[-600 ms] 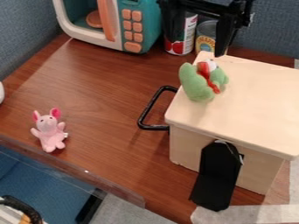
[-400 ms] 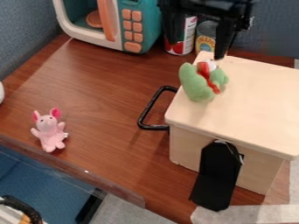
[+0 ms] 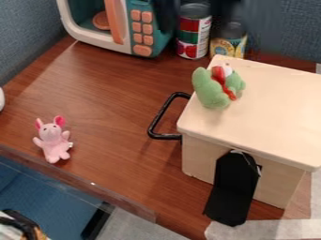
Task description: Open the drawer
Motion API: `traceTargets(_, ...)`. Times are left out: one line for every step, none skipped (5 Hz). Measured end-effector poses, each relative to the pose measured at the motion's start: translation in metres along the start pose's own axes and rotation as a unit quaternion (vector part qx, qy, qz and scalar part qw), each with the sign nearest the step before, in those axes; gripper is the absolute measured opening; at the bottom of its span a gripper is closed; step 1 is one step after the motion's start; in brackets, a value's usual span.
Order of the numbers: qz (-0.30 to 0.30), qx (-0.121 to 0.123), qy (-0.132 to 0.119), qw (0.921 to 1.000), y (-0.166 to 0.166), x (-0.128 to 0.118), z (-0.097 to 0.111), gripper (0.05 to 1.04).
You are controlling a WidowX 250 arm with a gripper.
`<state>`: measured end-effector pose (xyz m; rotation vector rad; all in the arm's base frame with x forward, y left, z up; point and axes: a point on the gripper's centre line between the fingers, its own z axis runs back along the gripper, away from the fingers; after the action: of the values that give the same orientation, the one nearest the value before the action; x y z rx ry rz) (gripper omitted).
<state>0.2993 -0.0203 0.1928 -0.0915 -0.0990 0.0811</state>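
**Drawer (image 3: 164, 136) looks shut, its black handle (image 3: 159, 115) free of any grip**

The task seems to be at its outset. The handle juts from the left side of the pale wooden box (image 3: 270, 108), over the tabletop (image 3: 113, 93), and nothing touches it. No gap shows along that side, though the overhanging top hides most of the drawer's face, so a slight opening cannot be ruled out. Reaching the handle, hooking or gripping it and drawing it out leftward, away from the box, all appear to be left to do.

The end effector (image 3: 219, 11) is a dark blur at the top edge, near the cans (image 3: 193, 40), well apart from the handle; it is wide open.

A green plush toy (image 3: 212, 89) sits on the box's top near the handle and could be knocked by a low approach. A pink plush toy (image 3: 52, 143) lies farther left; the drawer's path looks likely to pass it by. The toy microwave (image 3: 141, 30) stands behind, and a black flat piece (image 3: 232, 192) leans against the box's near side, away from the pull.
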Motion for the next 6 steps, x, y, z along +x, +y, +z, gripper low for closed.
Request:
traceTargets(0.033,-0.033,0.024,0.9986,0.031,0.014,-0.003,1.000)
traceTargets(0.037,-0.044,0.044,0.9974,0.052,0.020,-0.015,1.000)
traceTargets(0.032,-0.042,0.054,0.9971,0.072,0.021,-0.040,1.000)
traceTargets(0.033,-0.055,0.055,0.9964,0.087,0.011,-0.064,0.999)
traceTargets(0.037,-0.054,0.055,0.9964,0.089,0.007,-0.087,1.000)
traceTargets(0.039,-0.051,0.050,0.9967,0.084,-0.001,-0.107,1.000)
